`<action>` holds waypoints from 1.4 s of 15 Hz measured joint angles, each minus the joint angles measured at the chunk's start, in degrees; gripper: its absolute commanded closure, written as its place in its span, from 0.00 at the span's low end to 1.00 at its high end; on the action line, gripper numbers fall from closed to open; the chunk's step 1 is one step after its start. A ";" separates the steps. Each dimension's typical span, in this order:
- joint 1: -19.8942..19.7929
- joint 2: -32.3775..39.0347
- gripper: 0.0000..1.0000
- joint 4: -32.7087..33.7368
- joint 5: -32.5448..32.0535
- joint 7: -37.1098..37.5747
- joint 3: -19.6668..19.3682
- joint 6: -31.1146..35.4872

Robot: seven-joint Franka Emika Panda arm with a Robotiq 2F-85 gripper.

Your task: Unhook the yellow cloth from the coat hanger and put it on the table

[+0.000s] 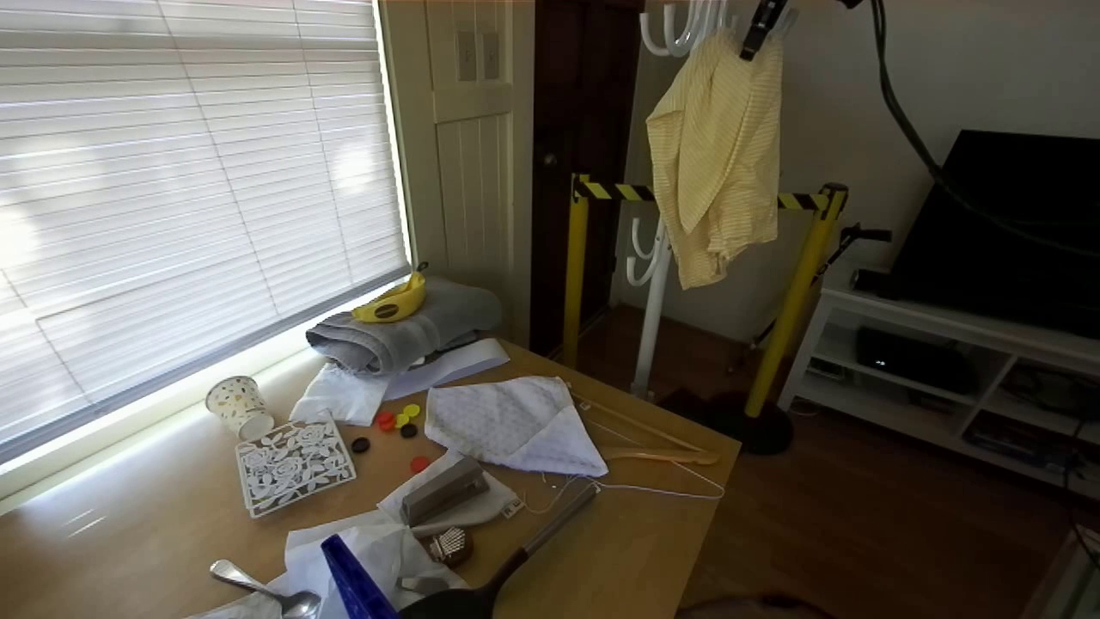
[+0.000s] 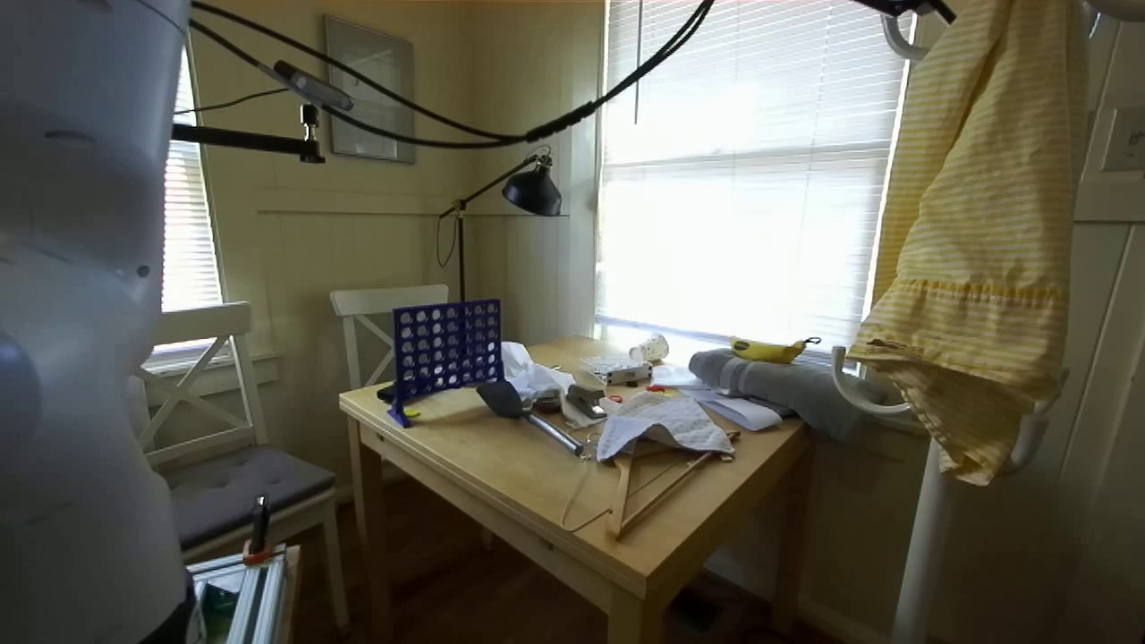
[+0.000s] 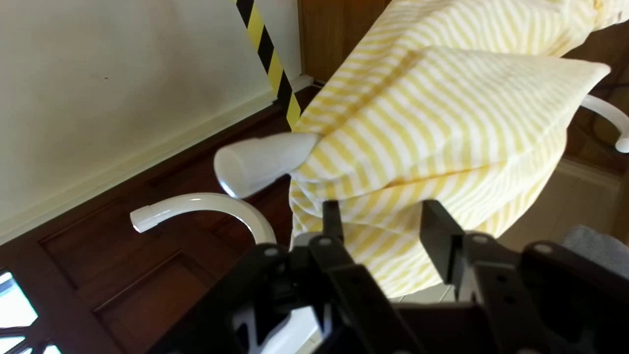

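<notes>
The yellow cloth [image 1: 722, 163] hangs in long folds from an upper hook of the white coat hanger [image 1: 655, 318]. In an exterior view, the cloth [image 2: 984, 233] hangs in front of the pole [image 2: 926, 546]. In the wrist view, the striped cloth [image 3: 432, 113] is bunched over a white hook [image 3: 260, 162]. My gripper [image 3: 381, 211] is open, with cloth showing between and behind its two fingers. I cannot tell whether the fingers touch it. In an exterior view, a fingertip [image 1: 756, 39] overlaps the cloth's top. The table [image 1: 636, 550] shows in both exterior views, including here [image 2: 501, 474].
The table holds a grey folded cloth [image 1: 455, 309], a white cloth [image 1: 507, 421], a wooden hanger [image 2: 662, 501], a spatula [image 1: 550, 533] and a blue game frame [image 2: 447, 349]. Yellow poles [image 1: 795, 309] with striped tape stand by the coat hanger. A TV cabinet [image 1: 911, 387] stands beyond.
</notes>
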 measured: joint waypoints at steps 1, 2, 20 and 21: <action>0.01 0.06 0.90 0.14 -0.02 0.13 -0.01 -0.04; 0.01 0.13 0.98 0.27 -0.03 0.33 -0.04 -0.05; 5.87 3.96 0.74 3.02 -21.29 0.61 -0.18 -10.77; 6.52 4.39 0.73 3.35 -23.15 0.59 -0.24 -10.80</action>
